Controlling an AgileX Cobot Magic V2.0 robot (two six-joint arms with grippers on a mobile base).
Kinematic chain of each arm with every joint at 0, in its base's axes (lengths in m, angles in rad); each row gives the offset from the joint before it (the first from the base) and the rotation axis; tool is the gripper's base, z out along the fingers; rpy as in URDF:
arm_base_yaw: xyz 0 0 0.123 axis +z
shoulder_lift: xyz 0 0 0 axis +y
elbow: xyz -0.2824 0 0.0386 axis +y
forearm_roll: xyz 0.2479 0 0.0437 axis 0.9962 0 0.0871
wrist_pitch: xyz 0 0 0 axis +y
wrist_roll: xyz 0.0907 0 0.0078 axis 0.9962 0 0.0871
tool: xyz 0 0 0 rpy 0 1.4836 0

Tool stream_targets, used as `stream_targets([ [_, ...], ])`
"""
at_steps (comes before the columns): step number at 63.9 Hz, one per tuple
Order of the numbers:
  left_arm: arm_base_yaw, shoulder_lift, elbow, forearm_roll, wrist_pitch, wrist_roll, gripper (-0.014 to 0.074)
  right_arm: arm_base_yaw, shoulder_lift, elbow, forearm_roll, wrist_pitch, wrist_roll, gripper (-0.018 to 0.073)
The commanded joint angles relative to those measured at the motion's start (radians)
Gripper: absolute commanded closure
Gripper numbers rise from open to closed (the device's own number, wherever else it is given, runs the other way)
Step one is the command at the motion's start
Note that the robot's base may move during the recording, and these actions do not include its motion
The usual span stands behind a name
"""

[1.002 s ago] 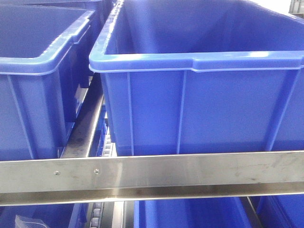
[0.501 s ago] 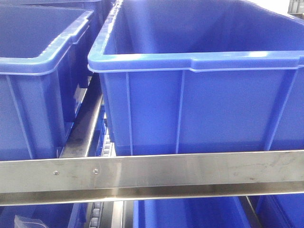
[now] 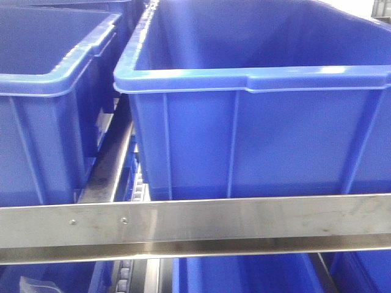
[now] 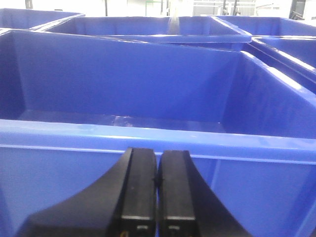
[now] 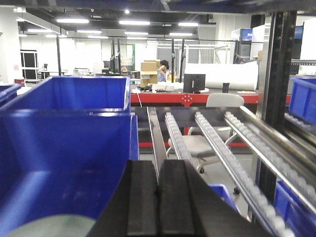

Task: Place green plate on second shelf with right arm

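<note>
Beyond the rack, the right wrist view takes in a large lit hall with ceiling strip lights, a long red-edged workbench (image 5: 197, 98), stacked cardboard boxes (image 5: 149, 66) and a person (image 5: 162, 70) standing beside them. Nearer in that view, silver roller tracks (image 5: 224, 143) run away from the camera beside a black upright post (image 5: 272, 64) of the rack. In the front-facing view a broad stainless steel rail (image 3: 195, 221) crosses the lower part of the picture, with two deep blue bins sitting behind it: the large right bin (image 3: 256, 137) fills most of the frame, and the left bin (image 3: 46, 116) stands just beside it with a metal divider strip (image 3: 110, 160) between them. More blue bins show below the rail. The left wrist view looks over the near rim into another open blue bin (image 4: 148, 98), whose bare floor shows only faint reflections, with further bins behind it. The left gripper (image 4: 157, 192) hangs just in front of that rim with its black fingers pressed together and nothing between them. The right gripper (image 5: 158, 197) likewise has its two black fingers touching along their length, holding nothing. Down in the lower left corner of the right wrist view, a pale curved edge of the green plate (image 5: 54, 227) shows inside a blue bin (image 5: 64, 148), just left of the right gripper.
</note>
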Motion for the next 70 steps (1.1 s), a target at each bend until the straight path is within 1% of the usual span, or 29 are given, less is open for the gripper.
stream_targets([
  [1, -0.005, -0.016, 0.042, -0.006, -0.085, -0.001, 0.0466, 0.015, -0.054, 0.014, 0.013, -0.028, 0.002, 0.0503],
  [6, -0.005, -0.016, 0.042, -0.006, -0.085, -0.001, 0.0466, 0.044, -0.122, 0.044, 0.039, -0.003, 0.002, 0.0503],
  [13, -0.005, -0.016, 0.042, -0.006, -0.085, -0.001, 0.0466, 0.104, -0.2, 0.076, 0.044, 0.047, 0.002, 0.0503],
  [17, -0.005, -0.016, 0.042, -0.006, -0.085, -0.001, 0.0466, 0.123, -0.218, 0.086, 0.044, 0.059, 0.002, 0.0503],
  [25, -0.005, -0.016, 0.042, -0.006, -0.085, -0.001, 0.0466, 0.127, -0.218, 0.1, 0.044, 0.071, 0.002, 0.0503],
  [29, -0.005, -0.016, 0.042, -0.006, -0.085, -0.001, 0.0466, 0.126, -0.218, 0.108, 0.025, 0.071, 0.001, 0.0503],
  [32, -0.005, -0.016, 0.042, -0.006, -0.085, -0.001, 0.0466, 0.126, -0.218, 0.128, 0.02, 0.049, 0.001, 0.0503],
  [34, -0.005, -0.016, 0.042, -0.006, -0.085, -0.001, 0.0466, 0.126, -0.218, 0.143, 0.025, 0.049, 0.0, 0.0503],
  [36, -0.005, -0.016, 0.042, -0.006, -0.085, -0.001, 0.0466, 0.126, -0.218, 0.158, 0.06, 0.056, -0.013, 0.0503],
  [38, -0.005, -0.016, 0.042, -0.006, -0.085, -0.001, 0.0466, 0.126, -0.218, 0.172, 0.103, 0.066, -0.042, 0.0503],
  [41, -0.005, -0.016, 0.042, -0.006, -0.085, -0.001, 0.0466, 0.126, -0.218, 0.192, 0.206, 0.076, -0.111, 0.0503],
  [43, -0.005, -0.016, 0.042, -0.006, -0.085, -0.001, 0.0466, 0.126, -0.218, 0.202, 0.256, 0.075, -0.162, 0.0503],
  [47, -0.005, -0.016, 0.042, -0.006, -0.085, -0.001, 0.0466, 0.126, -0.218, 0.22, 0.369, 0.073, -0.305, 0.0503],
  [49, -0.005, -0.016, 0.042, -0.006, -0.085, -0.001, 0.0466, 0.126, -0.218, 0.225, 0.408, 0.07, -0.366, 0.0503],
  [52, -0.005, -0.016, 0.042, -0.006, -0.085, -0.001, 0.0466, 0.126, -0.218, 0.233, 0.467, 0.064, -0.488, 0.0503],
  [56, -0.005, -0.016, 0.042, -0.006, -0.085, -0.001, 0.0466, 0.126, -0.218, 0.237, 0.558, 0.058, -0.615, 0.0503],
  [60, -0.005, -0.016, 0.042, -0.006, -0.085, -0.001, 0.0466, 0.126, -0.218, 0.249, 0.627, 0.046, -0.726, 0.0503],
  [62, -0.005, -0.016, 0.042, -0.006, -0.085, -0.001, 0.0466, 0.126, -0.218, 0.262, 0.649, 0.03, -0.769, 0.0503],
  [65, -0.005, -0.016, 0.042, -0.006, -0.085, -0.001, 0.0466, 0.126, -0.218, 0.288, 0.667, 0.005, -0.804, 0.0503],
  [67, -0.005, -0.016, 0.042, -0.006, -0.085, -0.001, 0.0466, 0.126, -0.219, 0.298, 0.676, -0.006, -0.812, 0.0503],
  [70, -0.005, -0.016, 0.042, -0.006, -0.085, -0.001, 0.0466, 0.126, -0.219, 0.294, 0.681, 0.023, -0.812, 0.0503],
])
